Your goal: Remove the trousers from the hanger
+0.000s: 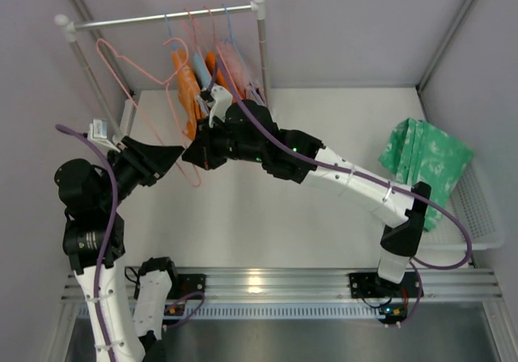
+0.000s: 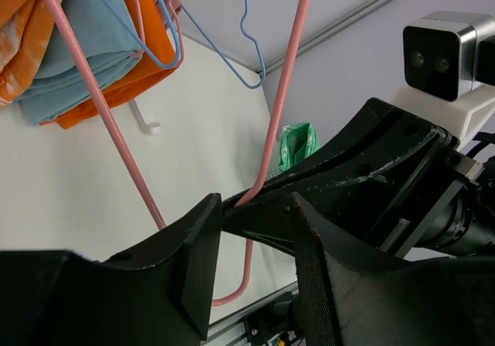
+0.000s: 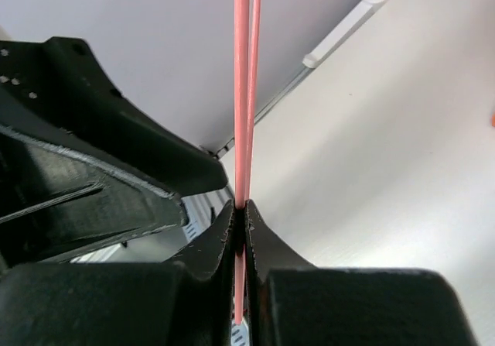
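Trousers [image 1: 425, 163]: mint-green, folded, off the hanger, lying at 3 o'clock on the table, draped over the rim of a white basket [image 1: 479, 212].

Hanger [image 3: 241, 90]: pink, bare wire, tilted. Its hook end points to 1 o'clock, near the hanging garments.

Right gripper [image 3: 241, 222]: jaws pressed together on the hanger's wire at its low end, about 9 o'clock of table centre.

Left gripper [image 2: 255, 207]: jaws apart, holding nothing. They straddle the right gripper's fingertips and the pink wire.

Orange and light blue garments [image 1: 190, 95] hang on blue- and pink-hooked hangers from the rack at 11 o'clock, just beyond both grippers.
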Controlling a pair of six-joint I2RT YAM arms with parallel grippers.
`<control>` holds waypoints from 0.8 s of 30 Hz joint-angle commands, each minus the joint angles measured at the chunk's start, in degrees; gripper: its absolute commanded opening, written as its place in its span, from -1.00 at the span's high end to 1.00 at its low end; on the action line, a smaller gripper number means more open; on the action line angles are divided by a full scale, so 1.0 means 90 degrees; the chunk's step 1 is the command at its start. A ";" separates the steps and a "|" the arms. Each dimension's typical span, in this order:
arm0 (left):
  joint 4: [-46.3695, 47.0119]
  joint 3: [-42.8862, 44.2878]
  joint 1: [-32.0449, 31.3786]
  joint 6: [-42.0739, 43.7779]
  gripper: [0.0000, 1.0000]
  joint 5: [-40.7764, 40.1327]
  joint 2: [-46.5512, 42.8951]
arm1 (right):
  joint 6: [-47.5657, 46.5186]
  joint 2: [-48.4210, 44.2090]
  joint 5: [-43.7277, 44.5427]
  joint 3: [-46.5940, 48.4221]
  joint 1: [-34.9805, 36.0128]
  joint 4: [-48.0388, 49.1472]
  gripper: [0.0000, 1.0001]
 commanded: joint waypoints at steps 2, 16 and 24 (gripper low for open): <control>0.0383 -0.0125 0.0018 -0.0231 0.09 -0.0057 -0.0086 | -0.0421 0.0129 0.0741 0.0417 0.0149 -0.0190 1.00; 0.0881 -0.0164 0.0018 -0.0447 0.26 -0.0546 0.0411 | -0.0685 0.0276 0.1307 0.0652 0.0394 -0.0297 1.00; 0.0930 -0.0340 0.0009 -0.0681 0.36 -0.0576 0.0577 | -0.0734 0.0452 0.1434 0.0827 0.0491 -0.0278 1.00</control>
